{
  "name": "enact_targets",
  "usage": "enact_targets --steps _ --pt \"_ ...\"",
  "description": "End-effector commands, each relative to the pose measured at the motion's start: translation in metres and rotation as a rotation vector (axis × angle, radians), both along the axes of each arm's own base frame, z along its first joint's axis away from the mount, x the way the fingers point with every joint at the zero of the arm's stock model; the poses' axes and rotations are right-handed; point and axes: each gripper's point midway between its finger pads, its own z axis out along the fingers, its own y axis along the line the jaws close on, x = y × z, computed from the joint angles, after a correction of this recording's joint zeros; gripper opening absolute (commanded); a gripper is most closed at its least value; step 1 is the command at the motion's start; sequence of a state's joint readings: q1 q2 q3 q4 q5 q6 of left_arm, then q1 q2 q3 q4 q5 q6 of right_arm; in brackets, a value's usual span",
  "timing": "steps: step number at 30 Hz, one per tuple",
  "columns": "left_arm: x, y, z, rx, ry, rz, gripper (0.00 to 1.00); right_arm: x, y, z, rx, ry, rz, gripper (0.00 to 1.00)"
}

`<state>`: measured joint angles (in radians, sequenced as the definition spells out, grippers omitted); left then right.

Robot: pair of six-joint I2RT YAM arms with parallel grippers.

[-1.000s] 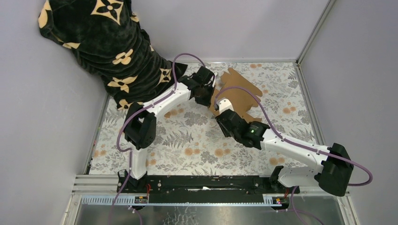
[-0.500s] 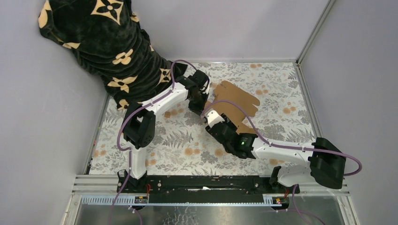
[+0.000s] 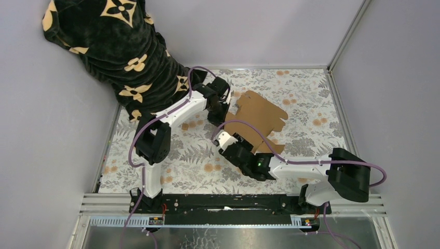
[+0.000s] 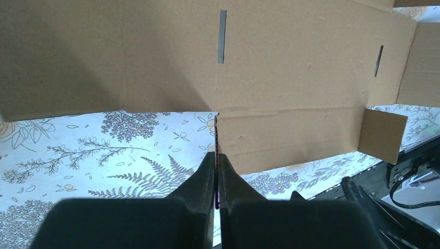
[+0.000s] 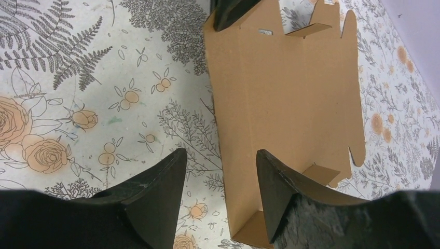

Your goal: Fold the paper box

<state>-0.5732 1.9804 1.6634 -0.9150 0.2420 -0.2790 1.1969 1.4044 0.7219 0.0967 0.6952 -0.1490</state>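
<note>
Spanning the whole work area, counter (image 3: 197, 155) with a grey-fern and orange-rose printed cover, walled by plain grey panels. Far-left corner: large heap of black plush fabric with tan flower motifs (image 3: 114, 46), draped down the wall onto the counter edge. Left white-and-black arm (image 3: 181, 110) reaches up and rightward from its base; right white-and-black arm (image 3: 296, 166) lies low across the near right, wrist pointing left and away. Purple cables (image 3: 249, 124) loop off both arms. Paper box (image 3: 259, 111), a flat brown die-cut cardboard sheet, unfolded, sits in the far middle of the counter, between the two wrists, long axis running from far left to near right. Left jaws: pressed together on the thin left edge of the sheet, at a cut line between two panels; in the left wrist view the paper box (image 4: 290, 78) fills the upper frame, and the clamped side looks lifted off the counter, with printed cover showing beneath. Right jaws: apart, gripping nothing, hanging over the near-left end of the sheet; in the right wrist view the paper box (image 5: 285, 104) edge runs up between the two dark fingers (image 5: 277, 187). Contact with the cardboard cannot be told. Small features: two narrow slots (image 4: 222, 36) in the sheet, one small square flap (image 4: 383, 135) at a corner.
</note>
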Motion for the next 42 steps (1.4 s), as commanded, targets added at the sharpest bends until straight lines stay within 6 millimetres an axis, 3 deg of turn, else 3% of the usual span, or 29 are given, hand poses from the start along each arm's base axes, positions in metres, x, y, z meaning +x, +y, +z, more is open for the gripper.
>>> enact_targets --steps 1,7,12,16,20,25,27,30,33,36,42 --pt "-0.008 0.004 0.021 -0.032 -0.005 -0.022 0.06 0.002 0.01 0.001 0.011 -0.028 -0.015 0.6" --pt "-0.01 0.005 0.024 -0.036 -0.004 -0.024 0.06 0.009 0.007 -0.012 -0.038 -0.041 -0.071 0.55" --pt "-0.012 0.006 0.023 -0.036 0.001 -0.028 0.07 0.014 0.006 -0.015 -0.047 -0.058 -0.121 0.4" --pt "-0.011 0.006 0.024 -0.036 -0.002 -0.023 0.15 0.016 0.007 -0.014 -0.047 -0.059 -0.13 0.22" --pt "-0.006 0.006 0.027 -0.046 -0.017 -0.004 0.34 0.018 0.007 -0.008 -0.033 -0.068 -0.146 0.0" --pt "0.014 0.012 0.056 -0.126 -0.095 0.065 0.59 0.021 0.001 0.004 0.048 -0.03 -0.167 0.0" --pt "0.022 0.014 0.073 -0.171 -0.131 0.096 0.62 0.026 -0.005 0.008 0.092 -0.005 -0.185 0.0" --pt "0.027 0.014 0.1 -0.259 -0.17 0.125 0.63 0.032 -0.009 0.015 0.146 0.029 -0.198 0.0" --pt "0.019 0.007 0.114 -0.338 -0.17 0.122 0.6 0.035 -0.006 0.023 0.199 0.075 -0.193 0.0" --pt "0.002 -0.004 0.116 -0.407 -0.147 0.122 0.55 0.035 0.001 0.028 0.233 0.13 -0.171 0.0" --pt "-0.023 -0.023 0.113 -0.475 -0.145 0.136 0.58 0.036 0.008 0.033 0.245 0.156 -0.173 0.0"
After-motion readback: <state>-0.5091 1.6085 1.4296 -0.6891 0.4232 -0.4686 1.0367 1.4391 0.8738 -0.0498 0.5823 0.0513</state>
